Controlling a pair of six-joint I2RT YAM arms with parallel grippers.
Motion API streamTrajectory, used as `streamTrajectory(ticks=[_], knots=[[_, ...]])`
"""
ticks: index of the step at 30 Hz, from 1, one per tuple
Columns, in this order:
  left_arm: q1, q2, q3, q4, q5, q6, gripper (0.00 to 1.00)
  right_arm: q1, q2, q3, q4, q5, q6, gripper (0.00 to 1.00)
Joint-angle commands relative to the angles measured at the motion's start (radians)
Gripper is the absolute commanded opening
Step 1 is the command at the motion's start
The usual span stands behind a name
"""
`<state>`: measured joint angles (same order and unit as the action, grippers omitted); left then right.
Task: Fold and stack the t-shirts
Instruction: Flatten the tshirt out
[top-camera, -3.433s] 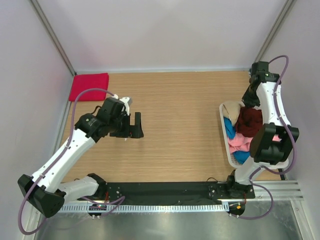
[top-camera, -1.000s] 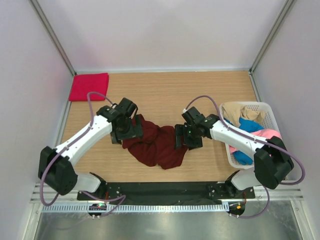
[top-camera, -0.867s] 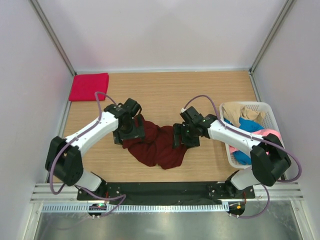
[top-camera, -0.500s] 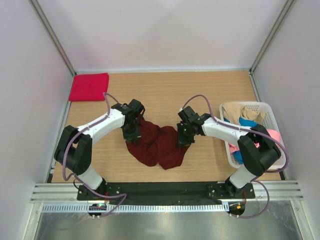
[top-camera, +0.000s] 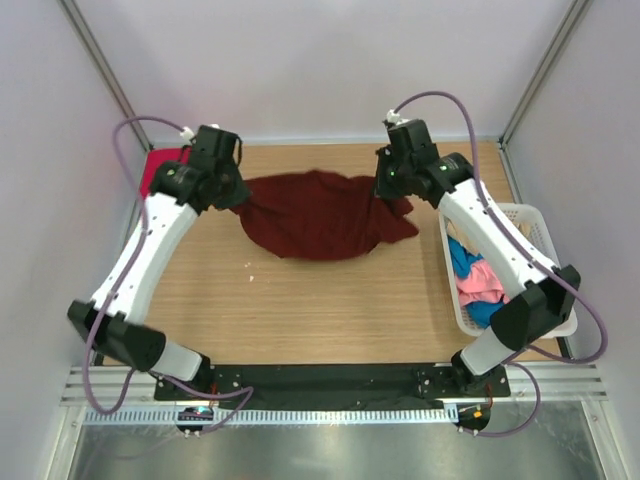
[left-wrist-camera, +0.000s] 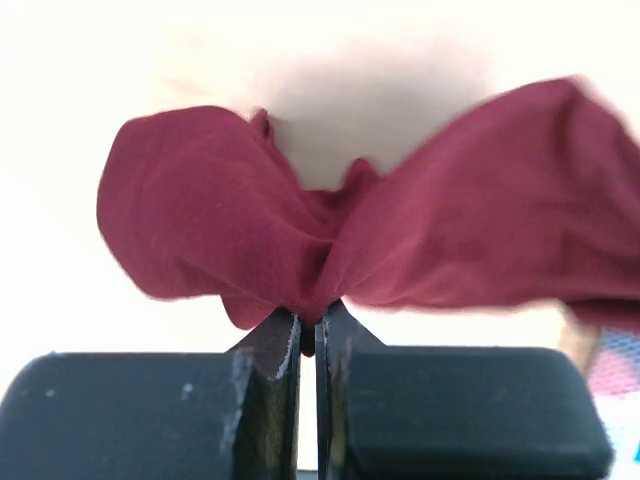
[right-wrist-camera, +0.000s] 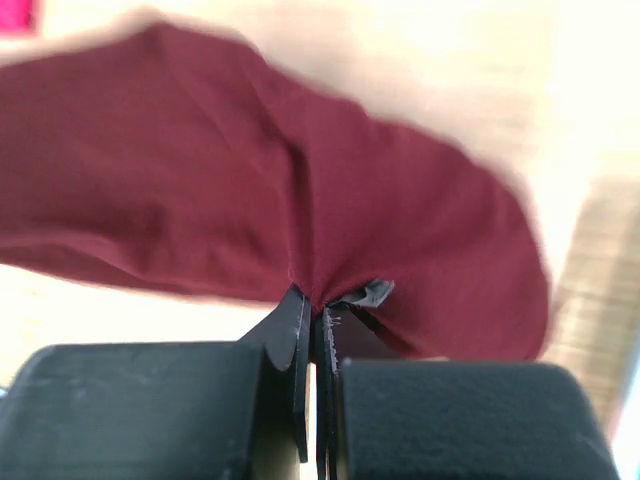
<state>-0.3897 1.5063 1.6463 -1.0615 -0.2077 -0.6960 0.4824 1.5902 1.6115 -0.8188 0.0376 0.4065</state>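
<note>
Cloth of a dark maroon t-shirt (top-camera: 320, 215) hung stretched in a broad, sagging band between the two arms, over the far half of the wooden table (top-camera: 330, 310). Its lower edge bellied into a soft curve, with a loose flap drooping at the right end. Whether that edge touched the tabletop could not be told.

The left gripper (top-camera: 238, 192) held the shirt's left end. In the left wrist view its black fingers (left-wrist-camera: 275, 350) were pressed together on a bunched pinch of fabric, which fanned out above them in soft, matte folds. The right gripper (top-camera: 384, 190) held the right end the same way: in the right wrist view its fingers (right-wrist-camera: 290, 330) met on a gathered crease, and a small grey scrap beside them (right-wrist-camera: 370, 292) was perhaps a label.

A white slatted plastic basket (top-camera: 525, 212) stood at the right edge of the table, partly under the right arm. Crumpled shirts lay inside it, a blue one (top-camera: 458, 258) and a pink one (top-camera: 478, 280) touching.

In the far left corner a thin strip of a bright crimson-red shirt (top-camera: 150, 172) showed beside the left arm, which hid most of it.
</note>
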Motion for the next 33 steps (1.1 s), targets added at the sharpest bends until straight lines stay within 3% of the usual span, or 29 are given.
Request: streamTrajectory(ticks=[1, 3, 5, 6, 7, 8, 9, 10, 11, 12, 14, 17, 22, 25, 28, 30, 33], knots=[[0.006, -0.144, 0.069, -0.101, -0.131, 0.004, 0.0, 0.004, -0.096, 0.103, -0.138, 0.096, -0.089, 0.01], [0.006, -0.213, -0.038, -0.104, -0.15, -0.031, 0.0, 0.005, -0.148, 0.058, -0.155, 0.069, -0.084, 0.01], [0.006, -0.335, -0.148, -0.109, -0.159, -0.056, 0.0, 0.005, -0.252, -0.097, -0.146, 0.006, -0.049, 0.04], [0.006, -0.372, -0.258, -0.13, -0.157, -0.088, 0.11, 0.005, -0.292, -0.169, -0.14, -0.025, -0.034, 0.12], [0.006, -0.447, -0.32, -0.149, -0.147, -0.106, 0.28, 0.007, -0.33, -0.331, -0.126, -0.138, 0.016, 0.2], [0.008, -0.478, -0.376, -0.17, -0.136, -0.124, 0.45, 0.007, -0.425, -0.417, -0.093, -0.18, 0.043, 0.37], [0.006, -0.509, -0.423, -0.189, -0.127, -0.147, 0.69, 0.01, -0.467, -0.497, -0.077, -0.217, 0.07, 0.47], [0.008, -0.543, -0.515, -0.215, -0.095, -0.172, 0.79, 0.013, -0.517, -0.633, -0.063, -0.253, 0.098, 0.56], [0.006, -0.596, -0.551, -0.218, -0.082, -0.184, 0.87, 0.013, -0.594, -0.683, -0.046, -0.264, 0.133, 0.66], [0.006, -0.622, -0.581, -0.222, -0.073, -0.195, 0.99, 0.013, -0.628, -0.72, -0.049, -0.265, 0.14, 0.7], [0.008, -0.659, -0.614, -0.226, -0.061, -0.22, 1.0, 0.012, -0.667, -0.759, -0.078, -0.231, 0.134, 0.78], [0.006, -0.638, -0.574, -0.183, -0.071, -0.203, 1.0, 0.013, -0.63, -0.717, -0.1, -0.18, 0.089, 0.79], [0.008, -0.422, -0.482, -0.086, -0.049, -0.143, 1.0, 0.009, -0.374, -0.532, -0.092, -0.085, 0.019, 0.78], [0.017, -0.273, -0.419, -0.029, -0.021, -0.102, 0.95, -0.014, -0.198, -0.396, -0.062, -0.079, -0.011, 0.72], [0.048, -0.158, -0.375, 0.032, 0.063, -0.071, 0.83, -0.018, -0.014, -0.239, -0.034, -0.087, -0.029, 0.63], [0.08, -0.123, -0.356, 0.043, 0.1, -0.076, 0.76, -0.018, 0.066, -0.164, -0.004, -0.103, -0.025, 0.51], [0.118, -0.113, -0.347, 0.025, 0.077, -0.105, 0.73, -0.018, 0.236, 0.038, 0.02, -0.107, 0.002, 0.5]])
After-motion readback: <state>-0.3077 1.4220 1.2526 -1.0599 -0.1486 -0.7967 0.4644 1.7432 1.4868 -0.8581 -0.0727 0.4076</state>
